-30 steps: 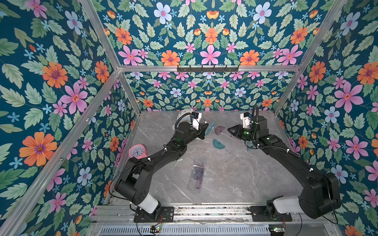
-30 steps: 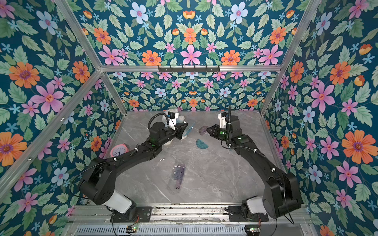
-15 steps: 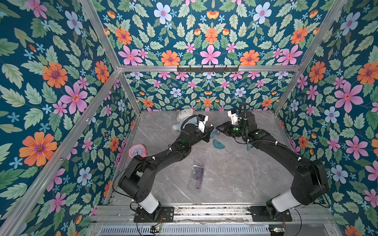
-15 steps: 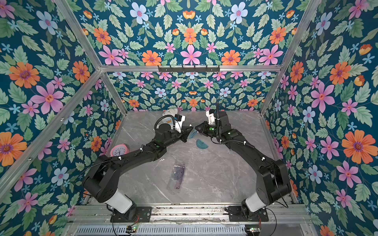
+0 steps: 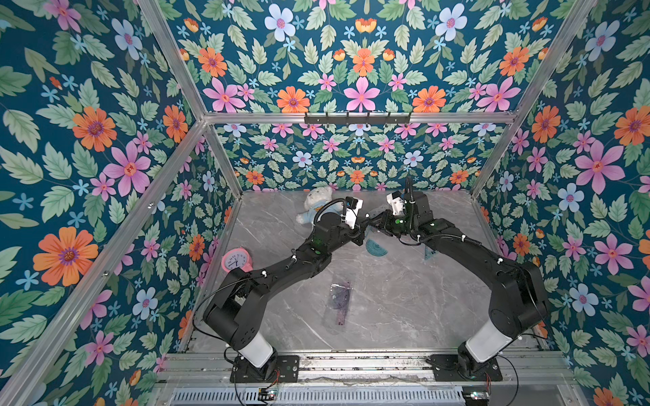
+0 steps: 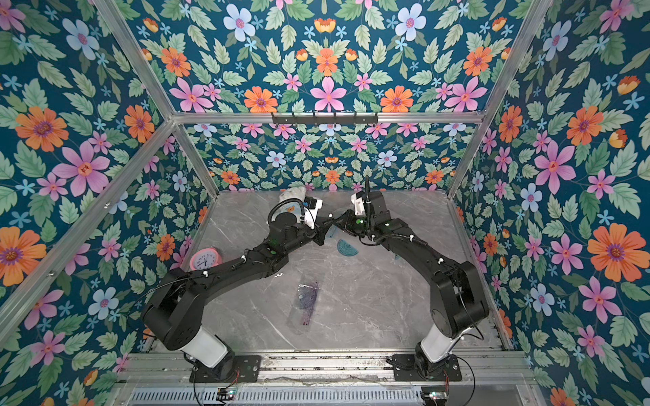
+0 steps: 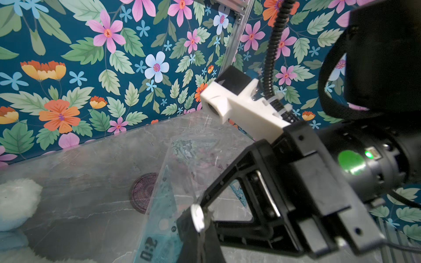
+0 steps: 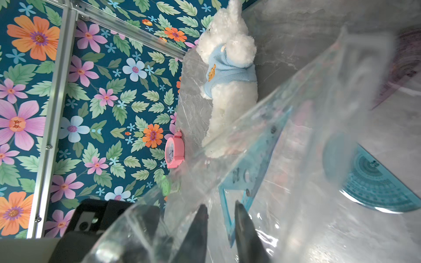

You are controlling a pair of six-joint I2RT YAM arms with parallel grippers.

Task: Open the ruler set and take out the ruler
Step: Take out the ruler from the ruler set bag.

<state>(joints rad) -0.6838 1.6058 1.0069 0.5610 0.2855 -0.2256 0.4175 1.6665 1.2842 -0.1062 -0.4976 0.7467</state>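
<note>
The ruler set is a clear plastic pouch with a teal set-square ruler inside. It hangs above the table at the back middle. My left gripper is shut, pinching the pouch's film by its white snap. My right gripper is open with both fingers inside the pouch mouth. The ruler's teal edge stands between its jaws. In both top views the left gripper and the right gripper meet tip to tip.
On the marble table lie a teal protractor, a small teal triangle, a purple protractor and a purple ruler pouch. A white plush toy sits at the back and a pink clock by the left wall.
Both arms swung inward until the grippers met. The left carried the pouch to the right. The right gripper's jaws spread apart inside the pouch mouth.
</note>
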